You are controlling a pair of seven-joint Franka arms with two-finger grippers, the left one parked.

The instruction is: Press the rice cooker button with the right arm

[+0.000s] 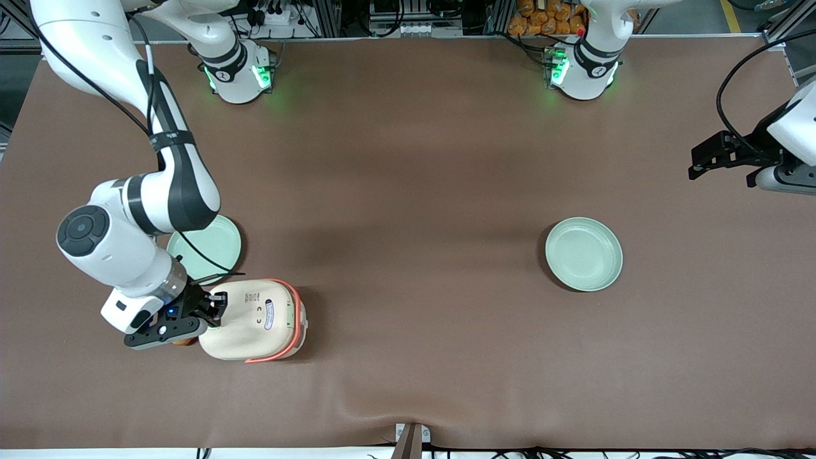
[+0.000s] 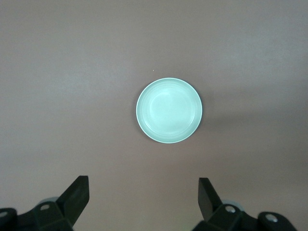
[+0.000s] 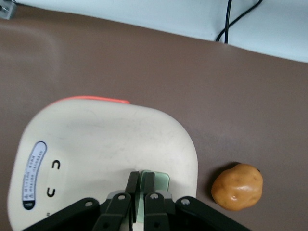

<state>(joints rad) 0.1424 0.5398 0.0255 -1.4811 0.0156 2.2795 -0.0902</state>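
The rice cooker (image 1: 255, 319), cream with a coral-pink band, stands with its lid closed near the front of the table at the working arm's end. It also shows in the right wrist view (image 3: 106, 144). A small pale green button (image 3: 162, 180) sits at the lid's edge. The right arm's black gripper (image 1: 213, 307) is at that edge of the cooker. In the wrist view the gripper (image 3: 140, 180) has its fingers shut together, empty, with their tips over the button. I cannot tell whether they touch it.
A brown potato-like lump (image 3: 237, 186) lies on the table beside the cooker, mostly hidden under the gripper in the front view (image 1: 185, 342). One pale green plate (image 1: 213, 245) lies farther from the front camera than the cooker, partly under the arm. Another plate (image 1: 583, 254) lies toward the parked arm's end and shows in the left wrist view (image 2: 169, 110).
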